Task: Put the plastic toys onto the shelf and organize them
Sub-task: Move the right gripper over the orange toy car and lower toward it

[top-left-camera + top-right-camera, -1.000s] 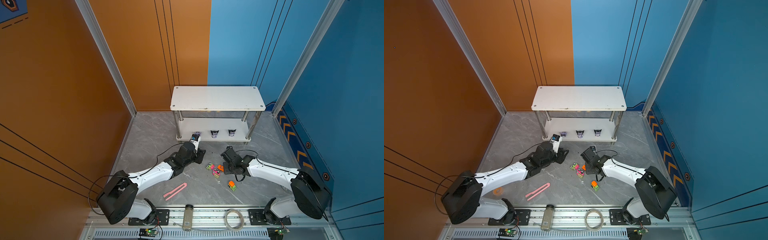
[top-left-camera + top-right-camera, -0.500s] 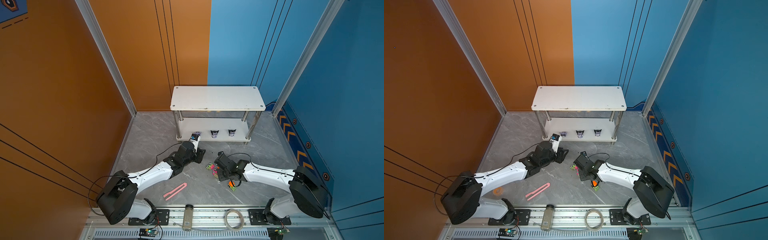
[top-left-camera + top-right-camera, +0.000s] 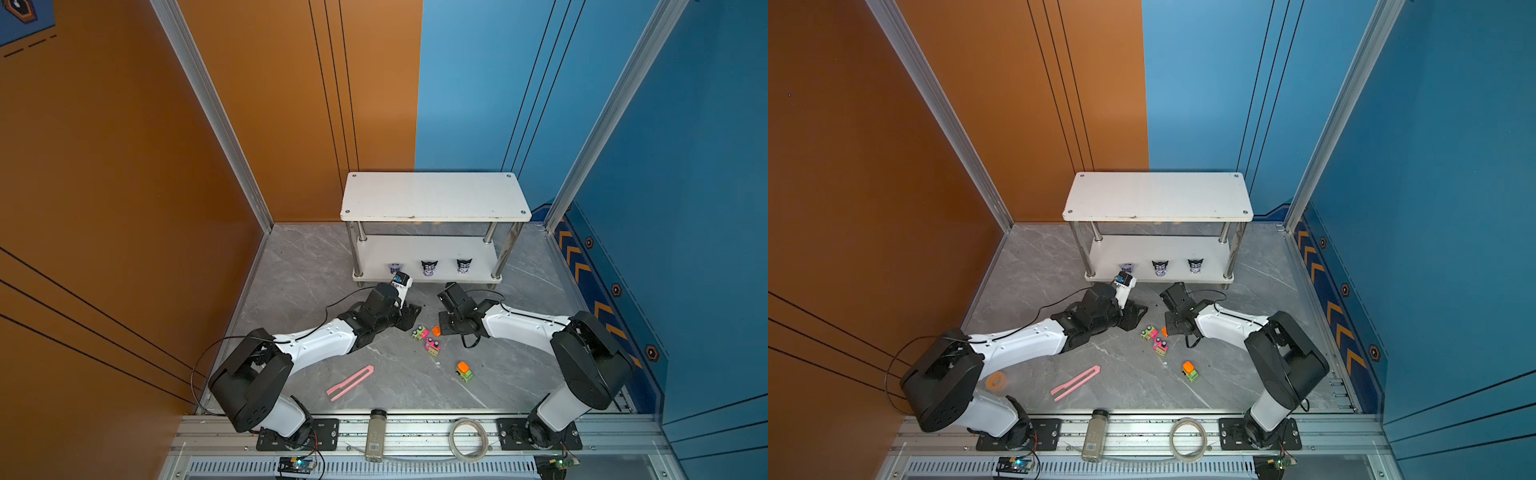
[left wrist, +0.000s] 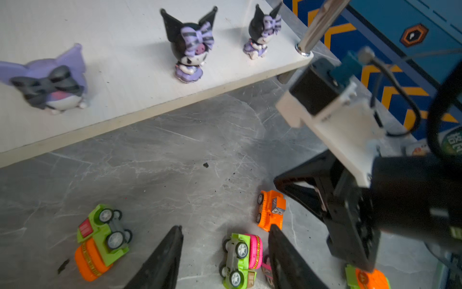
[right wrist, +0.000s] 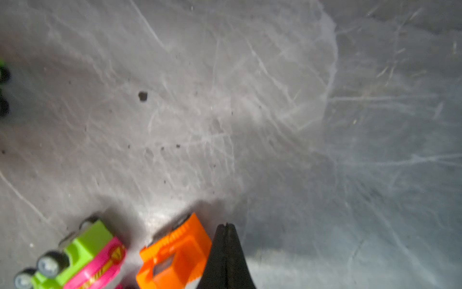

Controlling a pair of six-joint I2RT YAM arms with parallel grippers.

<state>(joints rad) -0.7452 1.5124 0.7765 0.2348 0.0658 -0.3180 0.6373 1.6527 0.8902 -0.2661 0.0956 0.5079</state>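
Note:
The white two-tier shelf [image 3: 434,195] [image 3: 1158,195] stands at the back, with three purple-black figurines [image 3: 429,268] [image 4: 191,47] in a row on its lower tier. Several neon cars lie on the grey floor in front of it. My left gripper [image 3: 409,318] [image 4: 226,226] is open and well above the floor, its fingers pointing toward a green-pink car [image 3: 420,332] [image 4: 241,257] lying on its side, not touching it. My right gripper [image 3: 444,328] [image 5: 226,225] is shut and empty, its tip beside an orange car [image 3: 436,330] [image 5: 175,255]. An orange-green car [image 3: 463,371] lies apart, nearer the front.
A long pink strip [image 3: 350,382] lies on the floor at front left. On the front rail lie a grey bottle [image 3: 376,434] and a roll of tape. The two grippers stand close together over the car cluster. Chrome shelf legs [image 3: 505,253] stand behind them.
The left gripper's jaws have opened wider while its arm moved a little toward the cars. The right arm swung in toward the cars, then drew back a little, staying shut.

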